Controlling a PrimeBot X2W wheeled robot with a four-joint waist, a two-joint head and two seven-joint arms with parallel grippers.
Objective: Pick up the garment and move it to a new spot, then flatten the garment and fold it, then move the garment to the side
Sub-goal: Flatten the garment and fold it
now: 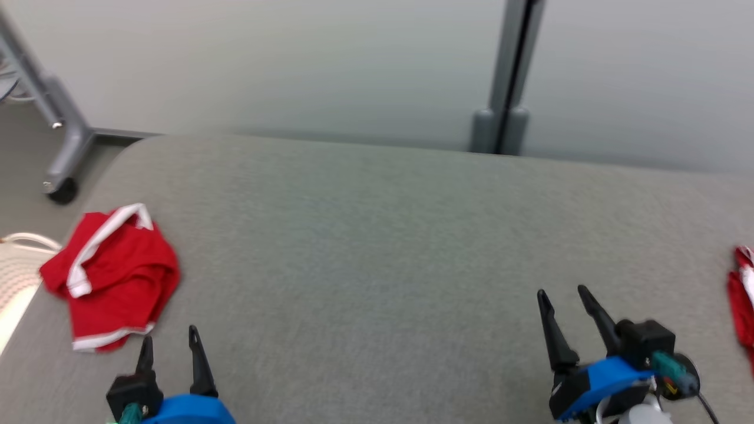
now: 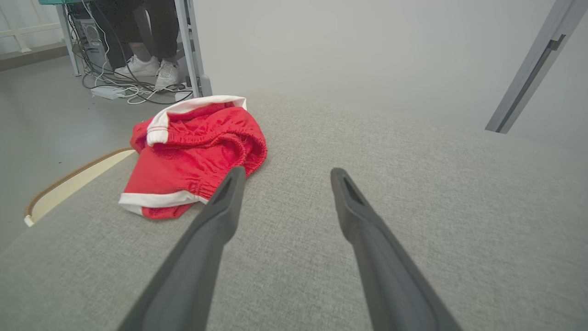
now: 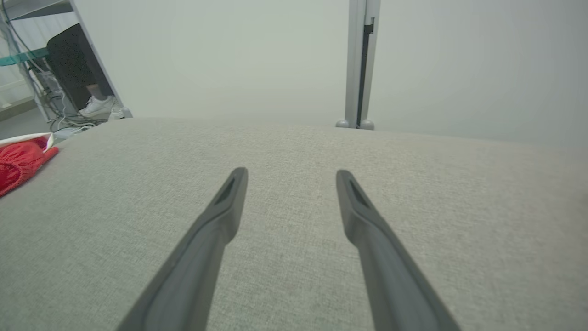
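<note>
Fabric, grey and finely woven, covered a broad padded table (image 1: 377, 235) with a rounded corner. The garment (image 1: 112, 277), a pair of shiny red shorts with white trim and a gathered elastic waistband, lay in a crumpled heap near the table's left edge. The left gripper (image 1: 169, 337) hovered just beside the heap's near hem, its two long, dark, tapering fingers (image 2: 216, 220) spread apart and holding nothing. In the left wrist view one fingertip overlapped the red cloth; contact could not be judged. The right gripper (image 1: 562, 291) sat well apart over bare cloth on the right, its fingers likewise spread and empty. A second scrap of red-and-white cloth (image 1: 743, 300) showed at the table's right edge. Beyond the table stood a grey metal post (image 1: 509, 76) against a pale wall, and a person's white shoes (image 2: 142, 69) rested beside tangled cables on the floor.
</note>
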